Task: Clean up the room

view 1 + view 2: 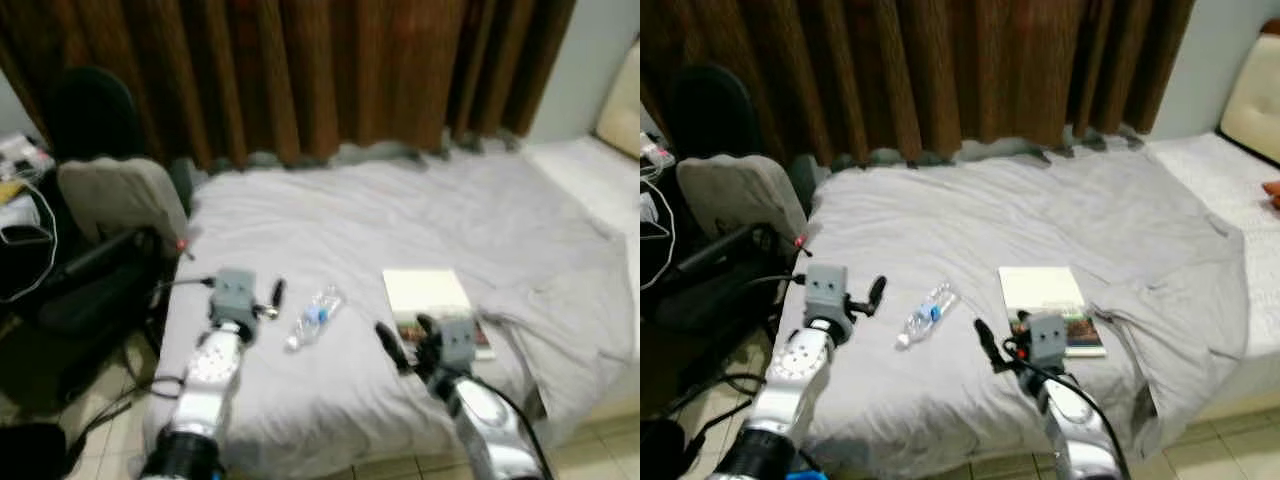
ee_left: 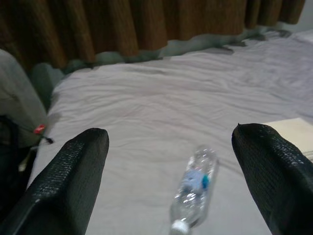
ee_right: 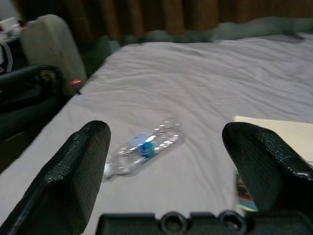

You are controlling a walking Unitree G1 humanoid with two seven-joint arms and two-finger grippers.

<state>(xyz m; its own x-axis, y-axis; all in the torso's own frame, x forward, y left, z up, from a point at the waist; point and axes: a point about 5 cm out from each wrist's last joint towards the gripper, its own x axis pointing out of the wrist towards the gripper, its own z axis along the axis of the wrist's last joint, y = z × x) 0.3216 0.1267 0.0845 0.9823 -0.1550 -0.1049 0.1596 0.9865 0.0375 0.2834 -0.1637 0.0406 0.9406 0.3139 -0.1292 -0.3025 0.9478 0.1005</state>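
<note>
Both end effectors (image 2: pixel 171 186) (image 3: pixel 166 171) gape open — crinkled clear plastic bottle (image 1: pixel 312 317) on wrinkled grey sheet (image 1: pixel 400 210).

No words, brand names or numbers can be read anywhere. The bottle (image 1: pixel 313 318) on the bed (image 1: pixel 420 215) has a blue label, but it is too small and blurred to show any letters. The book (image 1: pixel 1047 306) beside it shows a pale cover with a coloured picture strip along its near edge, and no title can be made out there. The items at the far left edge are too blurred to read.
</note>
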